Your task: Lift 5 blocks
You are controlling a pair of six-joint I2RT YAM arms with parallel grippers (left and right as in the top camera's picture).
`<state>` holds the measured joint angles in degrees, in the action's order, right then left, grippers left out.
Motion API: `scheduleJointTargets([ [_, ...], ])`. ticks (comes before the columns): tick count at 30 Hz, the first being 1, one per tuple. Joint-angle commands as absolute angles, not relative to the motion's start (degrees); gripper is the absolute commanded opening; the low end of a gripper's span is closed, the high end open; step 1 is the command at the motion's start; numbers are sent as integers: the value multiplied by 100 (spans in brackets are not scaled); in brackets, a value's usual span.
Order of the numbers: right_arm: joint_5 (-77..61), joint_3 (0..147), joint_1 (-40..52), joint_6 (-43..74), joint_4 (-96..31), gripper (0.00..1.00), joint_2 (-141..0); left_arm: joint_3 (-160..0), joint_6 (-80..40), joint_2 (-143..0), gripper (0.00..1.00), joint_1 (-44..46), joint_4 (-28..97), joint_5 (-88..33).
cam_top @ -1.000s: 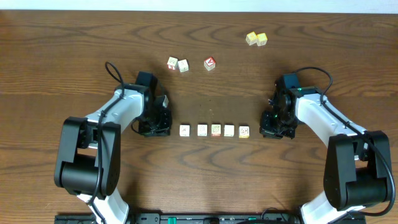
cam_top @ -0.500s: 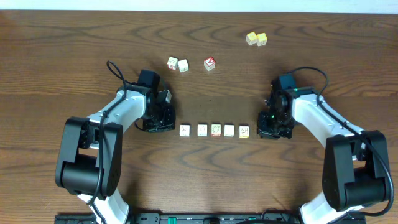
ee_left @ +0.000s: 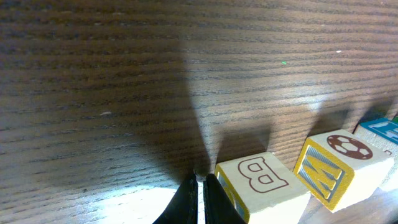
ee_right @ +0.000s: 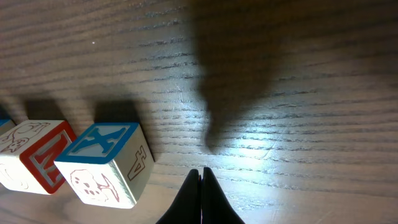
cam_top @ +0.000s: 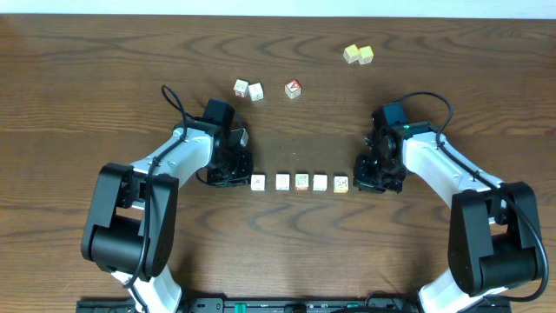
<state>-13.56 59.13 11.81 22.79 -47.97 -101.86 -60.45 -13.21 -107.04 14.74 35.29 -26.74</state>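
On counter [cam_top: 287, 252], five blocks [cam_top: 301, 182] in a row; left claw [ee_left: 199, 193] closed, empty, at row's 9 o'clock end; right claw [ee_right: 201, 183] closed, empty, at 3 o'clock.

Item count, table [cam_top: 87, 52]:

- Blocks [cam_top: 301, 182], cream faces with prints, in one row at mid-table: five.
- Loose printed cubes [cam_top: 241, 87], cream, nearer the far edge, left of centre: two.
- Red-faced cube [cam_top: 293, 88], just right of that pair: one.
- Yellow cubes [cam_top: 351, 54], side by side toward the far right corner: two.
- Cubes in total: ten.
- Robot arms: two, the left arm [cam_top: 187, 152] and the right arm [cam_top: 434, 156].
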Motion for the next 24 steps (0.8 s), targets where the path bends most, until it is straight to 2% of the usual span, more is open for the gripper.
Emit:
scheduleJointTargets([
  [1,-1404,5892,1286,2379,-4768,1,-10191,-5933,-1431,-10763,7,1483,3531,-2637],
  [24,-1404,5892,1323,2421,-4683,1,-10191,-5933,-1535,-10763,7,1487,3586,-2639],
])
